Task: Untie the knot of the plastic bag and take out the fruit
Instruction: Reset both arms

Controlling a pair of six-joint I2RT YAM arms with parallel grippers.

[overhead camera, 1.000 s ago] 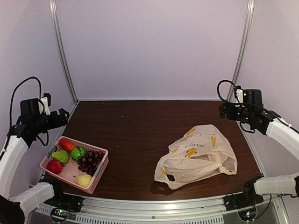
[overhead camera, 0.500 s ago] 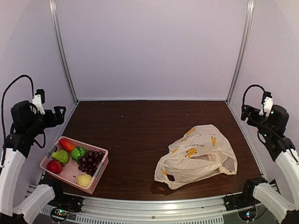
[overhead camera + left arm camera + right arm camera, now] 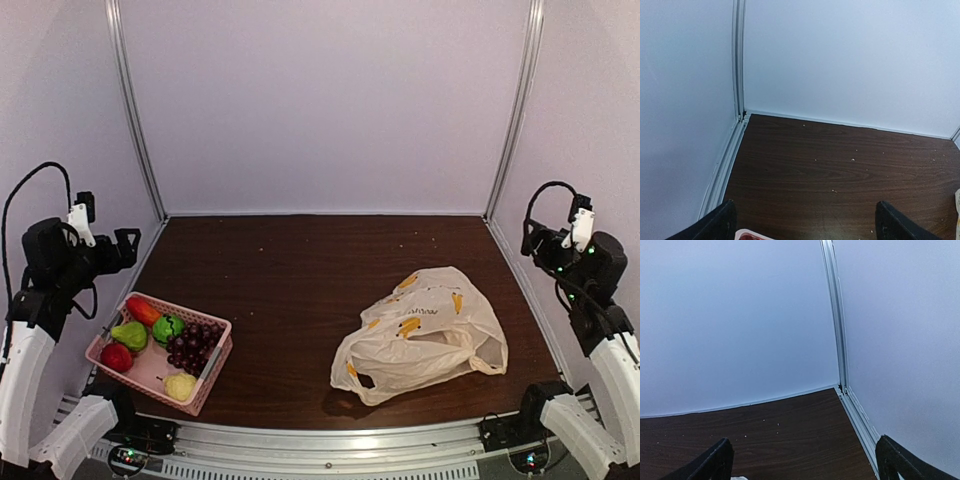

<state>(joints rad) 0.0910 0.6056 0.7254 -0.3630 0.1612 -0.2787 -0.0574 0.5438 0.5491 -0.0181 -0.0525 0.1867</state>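
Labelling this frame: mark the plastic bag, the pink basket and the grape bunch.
plastic bag [image 3: 425,335]: top view, middle of its crumpled body.
pink basket [image 3: 150,375]: top view, bare patch of its floor.
grape bunch [image 3: 190,345]: top view, centre of the cluster.

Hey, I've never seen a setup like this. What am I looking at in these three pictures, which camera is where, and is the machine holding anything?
This is a robot with two arms bolted at the near edge of a dark table. The wide picture comes from a fixed camera above and behind them, so the left arm is on the left and the right arm is on the right. The other two pictures come from a small camera on each wrist. The dark shapes in their bottom corners are the fingers of the left tool and the right tool. Both tools are open, raised at the sides, and hold nothing. On the table lie a crumpled white plastic bag and a pink basket holding fruit, including grapes and a red apple.
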